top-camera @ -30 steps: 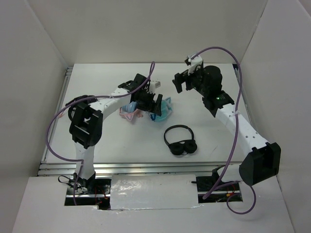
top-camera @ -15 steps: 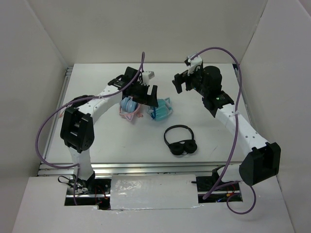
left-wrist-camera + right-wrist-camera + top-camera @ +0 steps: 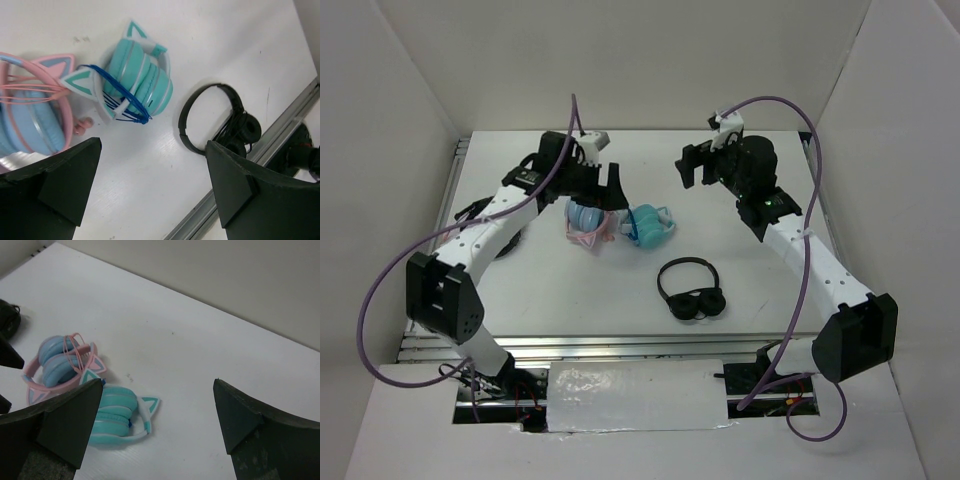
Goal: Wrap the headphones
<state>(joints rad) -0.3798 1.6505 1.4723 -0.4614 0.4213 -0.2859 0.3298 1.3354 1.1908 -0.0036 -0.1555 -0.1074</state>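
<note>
The teal cat-ear headphones [image 3: 648, 223] lie mid-bench [image 3: 550, 290], just right of the pink-banded pair [image 3: 584, 226], with the blue cable [image 3: 117, 97] looped around the cups. The left end effector [image 3: 608, 188] and the right end effector [image 3: 695, 166] hang above with fingers apart, holding nothing. The wrapping looks finished; the next move is probably only to lift both arms away.

A lab test cell: white panels [image 3: 390, 130] enclose the table [image 3: 570, 300].

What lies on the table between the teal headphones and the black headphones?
Nothing: only bare table lies between the teal headphones and the black headphones. The left wrist view shows it most clearly.
</note>
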